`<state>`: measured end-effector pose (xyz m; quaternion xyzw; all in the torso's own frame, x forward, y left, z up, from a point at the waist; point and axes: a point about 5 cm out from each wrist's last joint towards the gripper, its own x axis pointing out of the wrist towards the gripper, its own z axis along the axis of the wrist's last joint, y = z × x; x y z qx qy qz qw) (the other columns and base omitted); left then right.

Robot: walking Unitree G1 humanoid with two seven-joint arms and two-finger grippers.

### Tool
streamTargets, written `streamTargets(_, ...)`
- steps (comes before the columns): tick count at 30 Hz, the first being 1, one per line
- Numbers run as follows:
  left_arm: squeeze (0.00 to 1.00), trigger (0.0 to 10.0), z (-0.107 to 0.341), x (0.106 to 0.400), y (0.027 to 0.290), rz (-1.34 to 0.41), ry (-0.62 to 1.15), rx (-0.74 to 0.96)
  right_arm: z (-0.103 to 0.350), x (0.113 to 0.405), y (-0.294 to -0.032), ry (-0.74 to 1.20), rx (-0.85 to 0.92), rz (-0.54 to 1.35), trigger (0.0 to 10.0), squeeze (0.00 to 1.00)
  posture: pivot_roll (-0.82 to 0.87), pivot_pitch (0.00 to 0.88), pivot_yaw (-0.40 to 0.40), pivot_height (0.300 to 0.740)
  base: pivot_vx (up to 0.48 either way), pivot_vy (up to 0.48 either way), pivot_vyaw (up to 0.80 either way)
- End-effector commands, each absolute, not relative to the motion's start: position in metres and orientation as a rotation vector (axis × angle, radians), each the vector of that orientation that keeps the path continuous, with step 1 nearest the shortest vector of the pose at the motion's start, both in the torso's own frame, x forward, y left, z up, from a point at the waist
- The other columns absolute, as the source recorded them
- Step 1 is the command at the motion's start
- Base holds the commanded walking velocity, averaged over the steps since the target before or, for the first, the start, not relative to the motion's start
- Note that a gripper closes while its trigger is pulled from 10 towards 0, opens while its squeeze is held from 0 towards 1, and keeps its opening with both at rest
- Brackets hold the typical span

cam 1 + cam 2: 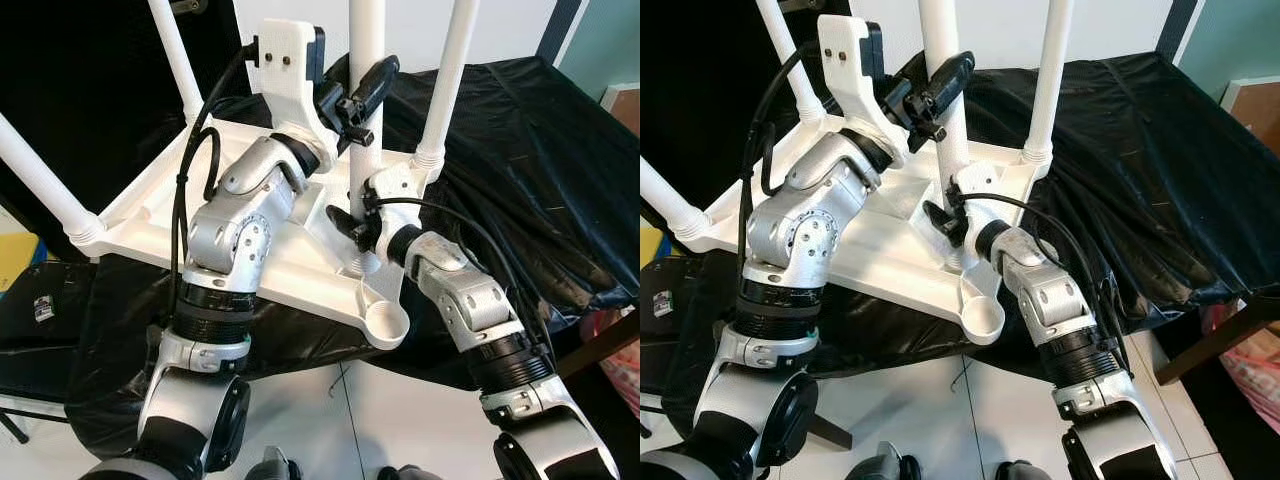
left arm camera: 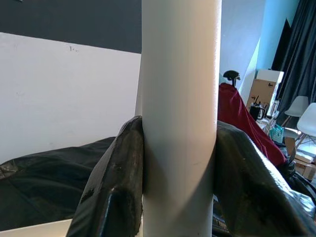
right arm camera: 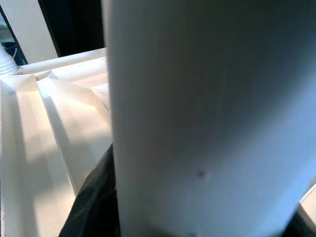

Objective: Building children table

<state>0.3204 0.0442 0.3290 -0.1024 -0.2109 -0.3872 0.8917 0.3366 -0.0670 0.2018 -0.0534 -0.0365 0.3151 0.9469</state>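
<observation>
The white table top (image 1: pixel 150 215) lies upside down on a black cloth. Three white legs stand in its corners: one at the back right (image 1: pixel 450 70), one at the back left (image 1: pixel 175 55), one at the left (image 1: pixel 35 175). A fourth white leg (image 1: pixel 366 40) stands upright over the underside, its foot near the right rim. My left gripper (image 1: pixel 365 95) is shut on this leg higher up, its fingers (image 2: pixel 118 182) pressed on both sides of the leg (image 2: pixel 180 98). My right gripper (image 1: pixel 355 225) is shut on it near the foot. The near corner socket (image 1: pixel 385 322) is empty.
Black cloth (image 1: pixel 520 150) covers the surface under and to the right of the table top. White tiled floor (image 1: pixel 350 420) lies below. A dark wooden edge (image 1: pixel 1210 340) and a pink bag (image 1: pixel 620 350) are at the right. A white wall stands behind.
</observation>
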Motion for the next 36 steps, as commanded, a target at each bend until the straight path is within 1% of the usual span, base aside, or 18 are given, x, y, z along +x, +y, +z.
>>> streamTargets(1,0.0,10.0,0.335,0.313,0.037,-0.852,-0.466,-0.22,0.197,0.334,-0.057,-0.049,-0.122,0.677,0.1,0.0,0.03,0.084,0.006,0.74,0.0,0.0,0.0)
streamTargets(2,0.0,10.0,0.336,0.312,0.036,-0.852,-0.469,-0.222,0.195,0.334,-0.057,-0.04,-0.12,0.667,2.8,0.0,0.03,0.089,0.011,0.74,0.0,0.0,0.0)
streamTargets(5,0.0,10.0,0.336,0.312,0.036,-0.852,-0.469,-0.222,0.195,0.334,-0.057,-0.04,-0.12,0.667,2.8,0.0,0.03,0.089,0.011,0.74,0.0,0.0,0.0)
streamTargets(6,0.0,10.0,0.337,0.311,0.035,-0.857,-0.472,-0.225,0.193,0.335,-0.059,-0.03,-0.117,0.645,10.0,0.0,0.02,0.092,0.015,0.74,0.0,0.0,0.0)
streamTargets(12,0.0,10.0,0.338,0.31,0.034,-0.872,-0.474,-0.241,0.191,0.336,-0.061,-0.019,-0.11,0.612,10.0,0.0,0.02,0.095,0.019,0.74,0.0,0.0,0.0)
streamTargets(13,1.0,10.0,0.338,0.309,0.033,-0.889,-0.474,-0.266,0.191,0.336,-0.061,-0.017,-0.107,0.6,10.0,0.0,0.01,0.094,0.025,0.74,0.0,0.0,0.0)
streamTargets(17,1.0,10.0,0.338,0.309,0.034,-0.89,-0.481,-0.268,0.191,0.337,-0.062,-0.018,-0.09,0.582,10.0,0.0,0.01,0.093,0.028,0.74,0.0,0.0,0.0)
streamTargets(18,1.0,10.0,0.339,0.309,0.035,-0.888,-0.493,-0.263,0.192,0.339,-0.064,-0.017,-0.067,0.553,10.0,0.0,0.01,0.092,0.028,0.74,0.0,0.0,0.0)
streamTargets(19,0.0,10.0,0.34,0.309,0.037,-0.869,-0.511,-0.265,0.192,0.341,-0.067,-0.015,-0.045,0.523,10.0,0.0,0.01,0.091,0.028,0.74,0.0,0.0,0.0)
streamTargets(20,0.0,10.0,0.34,0.309,0.037,-0.869,-0.511,-0.265,0.192,0.341,-0.067,-0.015,-0.045,0.523,10.0,0.0,0.01,0.091,0.028,0.74,0.0,0.0,0.0)
streamTargets(22,0.0,10.0,0.342,0.31,0.047,-0.812,-0.548,-0.292,0.193,0.345,-0.076,-0.022,-0.019,0.455,10.0,0.0,0.01,0.089,0.027,0.74,0.0,0.0,0.0)
streamTargets(25,0.0,10.0,0.342,0.31,0.047,-0.812,-0.548,-0.292,0.193,0.345,-0.076,-0.022,-0.019,0.455,10.0,0.0,0.01,0.089,0.027,0.74,0.0,0.0,0.0)
streamTargets(27,0.0,10.0,0.341,0.311,0.051,-0.788,-0.558,-0.29,0.194,0.347,-0.08,-0.031,-0.012,0.426,10.0,0.0,0.01,0.087,0.026,0.74,0.0,0.0,0.0)
streamTargets(30,0.0,10.0,0.316,0.315,0.068,-0.708,-0.511,-0.212,0.199,0.352,-0.102,-0.095,0.02,0.282,10.0,0.0,0.01,0.082,0.018,0.74,0.0,0.0,0.0)
streamTargets(31,0.0,10.0,0.316,0.315,0.068,-0.708,-0.511,-0.212,0.199,0.352,-0.102,-0.095,0.02,0.282,10.0,0.0,0.01,0.082,0.018,0.74,0.0,0.0,0.0)
streamTargets(32,0.0,10.0,0.307,0.315,0.071,-0.688,-0.495,-0.186,0.201,0.351,-0.109,-0.111,0.036,0.253,10.0,0.0,0.01,0.082,0.018,0.74,0.0,0.0,0.0)
streamTargets(35,0.0,10.0,0.307,0.315,0.071,-0.688,-0.495,-0.186,0.201,0.351,-0.109,-0.111,0.036,0.253,10.0,0.0,0.01,0.082,0.018,0.74,0.0,0.0,0.0)
streamTargets(36,0.0,10.0,0.296,0.316,0.074,-0.673,-0.464,-0.153,0.201,0.35,-0.113,-0.123,0.053,0.237,10.0,0.0,0.01,0.082,0.018,0.74,0.0,0.0,0.0)
